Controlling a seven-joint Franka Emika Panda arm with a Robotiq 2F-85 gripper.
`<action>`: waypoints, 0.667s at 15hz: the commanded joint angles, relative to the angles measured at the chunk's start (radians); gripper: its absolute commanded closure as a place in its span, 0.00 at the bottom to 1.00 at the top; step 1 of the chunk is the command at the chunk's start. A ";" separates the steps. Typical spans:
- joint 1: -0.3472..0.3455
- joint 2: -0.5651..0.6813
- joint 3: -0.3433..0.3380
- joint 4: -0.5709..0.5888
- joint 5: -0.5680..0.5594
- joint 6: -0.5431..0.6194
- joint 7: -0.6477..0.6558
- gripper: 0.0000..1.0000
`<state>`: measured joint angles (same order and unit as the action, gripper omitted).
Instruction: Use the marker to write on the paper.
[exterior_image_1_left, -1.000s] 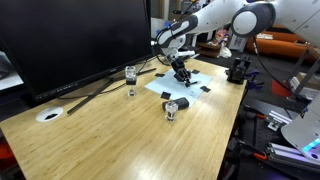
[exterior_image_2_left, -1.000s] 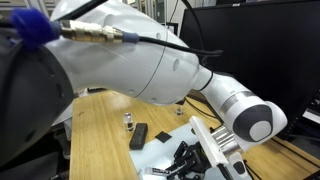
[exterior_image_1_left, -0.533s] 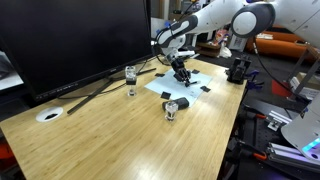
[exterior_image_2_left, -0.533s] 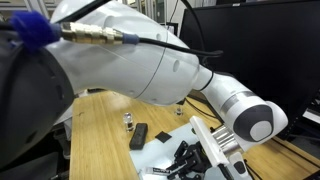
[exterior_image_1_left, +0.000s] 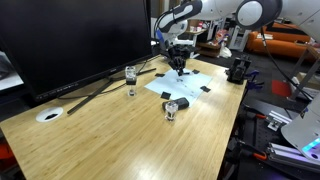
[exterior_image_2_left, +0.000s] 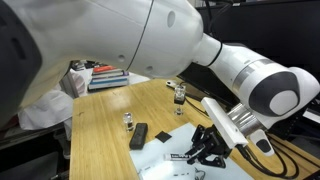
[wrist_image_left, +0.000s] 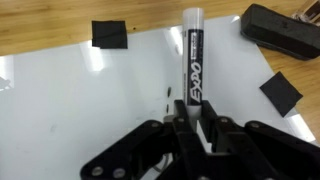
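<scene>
Right now the wooden table (exterior_image_1_left: 110, 135) carries the whole job, and the paper (wrist_image_left: 80, 100) lies flat on it directly under me, filling most of the wrist view. My gripper (wrist_image_left: 197, 122) is clamped tight on the marker (wrist_image_left: 196, 55), a white barrel with black print. Its long axis runs straight out from between my jaws, up the frame in the wrist view, over the sheet. So the paper lies beneath the marker, with bare table ahead of its far end, and I judge the next stroke depends on how the tip meets the surface.

Whether the tip touches I cannot tell: the barrel is foreshortened and its far end sits near the sheet's upper edge. In an exterior view the gripper (exterior_image_1_left: 180, 66) is only a small dark shape above the paper (exterior_image_1_left: 188, 90), with the marker too small to make out. Black pieces (wrist_image_left: 109, 34) pin the corners, and faint dark marks (wrist_image_left: 166, 98) lie just beside the barrel.
</scene>
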<state>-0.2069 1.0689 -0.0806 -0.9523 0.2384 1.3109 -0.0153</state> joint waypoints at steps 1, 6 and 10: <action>-0.002 0.011 0.007 -0.012 0.019 -0.001 0.015 0.95; -0.002 0.057 0.007 -0.003 0.016 -0.014 0.015 0.95; -0.002 0.073 0.006 0.004 0.016 -0.025 0.023 0.95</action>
<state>-0.2031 1.1401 -0.0774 -0.9581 0.2417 1.3073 -0.0123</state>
